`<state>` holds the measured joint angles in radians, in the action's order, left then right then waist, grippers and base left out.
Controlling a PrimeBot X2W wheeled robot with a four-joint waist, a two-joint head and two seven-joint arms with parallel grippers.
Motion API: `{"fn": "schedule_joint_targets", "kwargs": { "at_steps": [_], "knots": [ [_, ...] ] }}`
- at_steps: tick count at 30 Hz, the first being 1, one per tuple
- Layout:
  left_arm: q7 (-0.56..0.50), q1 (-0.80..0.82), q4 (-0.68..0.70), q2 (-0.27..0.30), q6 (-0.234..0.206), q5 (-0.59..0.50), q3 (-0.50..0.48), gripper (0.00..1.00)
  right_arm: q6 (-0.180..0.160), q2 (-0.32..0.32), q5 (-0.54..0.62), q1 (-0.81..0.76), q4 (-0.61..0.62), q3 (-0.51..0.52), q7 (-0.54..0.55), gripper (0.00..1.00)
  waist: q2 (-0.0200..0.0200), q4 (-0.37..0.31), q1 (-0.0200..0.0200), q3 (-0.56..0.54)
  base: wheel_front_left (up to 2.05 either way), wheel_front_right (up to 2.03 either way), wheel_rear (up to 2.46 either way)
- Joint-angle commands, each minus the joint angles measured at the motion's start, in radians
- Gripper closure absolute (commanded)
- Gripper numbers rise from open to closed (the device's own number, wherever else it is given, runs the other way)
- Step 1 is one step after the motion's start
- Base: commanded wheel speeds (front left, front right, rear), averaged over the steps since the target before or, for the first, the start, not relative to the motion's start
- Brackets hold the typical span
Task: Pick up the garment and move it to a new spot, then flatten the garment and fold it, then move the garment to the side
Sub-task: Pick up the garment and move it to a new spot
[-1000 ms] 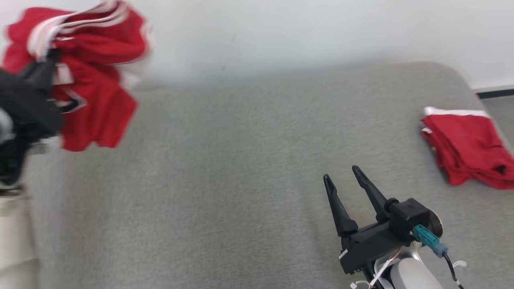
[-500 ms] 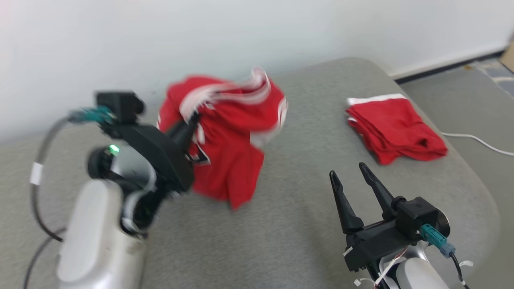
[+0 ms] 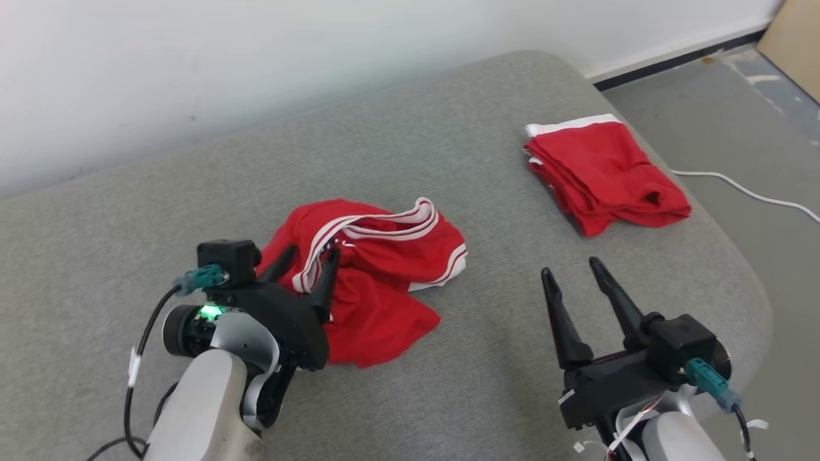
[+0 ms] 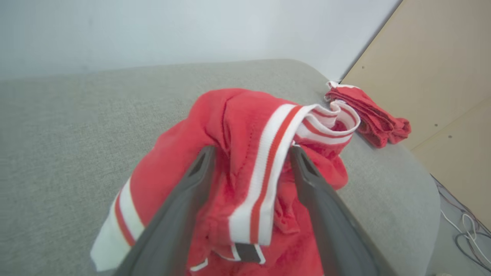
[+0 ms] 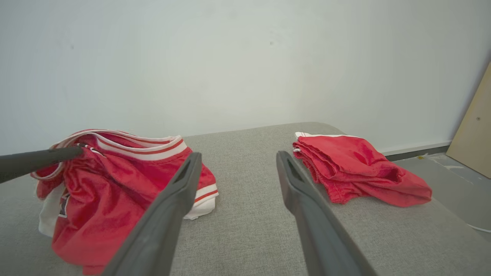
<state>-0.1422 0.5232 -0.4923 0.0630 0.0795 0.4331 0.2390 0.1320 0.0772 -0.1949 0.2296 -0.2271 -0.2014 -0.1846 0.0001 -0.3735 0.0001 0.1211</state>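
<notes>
From my console, the left gripper [image 3: 312,251] and right gripper [image 3: 569,267] were both black. Each had two long dark fingers [image 5: 168,214] tapering to points, with a narrow slot near each tip. A boxy black block [image 3: 227,259] sat on each wrist, and a teal plug [image 3: 202,279] stuck out of it. A black cable [image 3: 142,333] with a white tag [image 3: 133,370] looped from the left plug. A green light [image 3: 208,312] glowed on the left wrist. The forearms [image 3: 205,410] were smooth, pale and rounded. White ties [image 3: 616,430] dangled under the right wrist.
</notes>
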Motion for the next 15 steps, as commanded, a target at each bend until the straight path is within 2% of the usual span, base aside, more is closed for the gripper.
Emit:
{"fn": "schedule_joint_targets", "kwargs": {
  "at_steps": [1, 5, 8, 15],
  "knots": [
    [0.055, -0.007, -0.002, 0.000, 0.000, 0.002, -0.002, 0.00, -0.003, -0.001, 0.006, -0.009, 0.004, 0.012, -0.002, 0.00, -0.0001, 0.038, -0.0001, -0.003, 0.00, 0.00, 0.00],
    [0.250, -0.019, 0.021, -0.003, -0.006, -0.014, -0.018, 0.00, -0.003, 0.000, 0.018, -0.027, 0.009, 0.050, -0.001, 0.00, -0.0001, 0.098, -0.0001, -0.022, 0.00, 0.00, 0.00],
    [0.343, -0.056, 0.029, 0.000, -0.017, -0.021, -0.031, 0.00, -0.003, 0.002, 0.022, -0.042, 0.011, 0.074, 0.003, 0.00, -0.0001, 0.140, -0.0001, -0.041, 0.00, 0.00, 0.00],
    [0.403, -0.173, 0.076, 0.014, -0.040, -0.029, -0.084, 0.00, -0.003, 0.013, 0.040, -0.071, 0.015, 0.101, 0.014, 0.00, -0.0001, 0.227, -0.0001, -0.088, 0.00, 0.00, 0.00]
  ]
}}
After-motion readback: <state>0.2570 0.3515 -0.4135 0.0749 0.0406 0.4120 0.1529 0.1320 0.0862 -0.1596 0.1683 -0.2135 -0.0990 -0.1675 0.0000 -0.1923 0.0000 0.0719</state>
